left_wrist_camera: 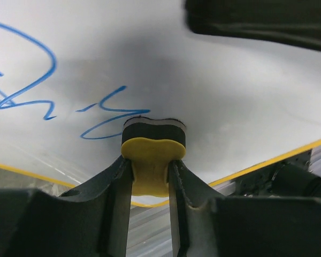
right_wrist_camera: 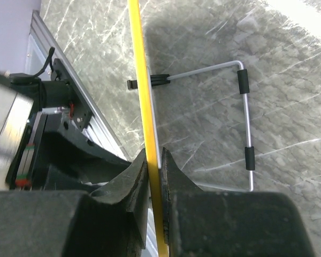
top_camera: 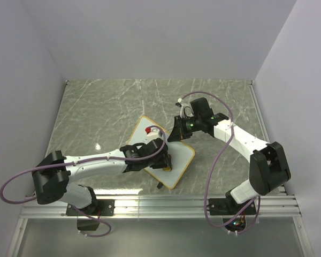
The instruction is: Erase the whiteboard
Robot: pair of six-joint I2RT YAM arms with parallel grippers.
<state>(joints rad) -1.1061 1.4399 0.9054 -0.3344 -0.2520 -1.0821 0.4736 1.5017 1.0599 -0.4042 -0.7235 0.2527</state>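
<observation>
The whiteboard (top_camera: 183, 157), white with a yellow-orange rim, lies at an angle in the middle of the table. My left gripper (top_camera: 165, 159) is shut on the small yellow bone-shaped eraser (left_wrist_camera: 152, 153) and presses its dark pad against the whiteboard's surface (left_wrist_camera: 235, 101), just right of blue scribbles (left_wrist_camera: 40, 80). My right gripper (top_camera: 177, 132) is shut on the board's far right rim. In the right wrist view the yellow rim (right_wrist_camera: 141, 80) runs edge-on between that gripper's fingers (right_wrist_camera: 154, 163). The board's wire stand (right_wrist_camera: 245, 123) with black feet shows behind it.
A small red part (top_camera: 148, 129) sits on my left arm's wrist camera. A black foot (top_camera: 159, 185) sticks out under the board's near edge. The aluminium rail (top_camera: 166, 206) runs along the table's near edge. Grey walls close in the left, back and right.
</observation>
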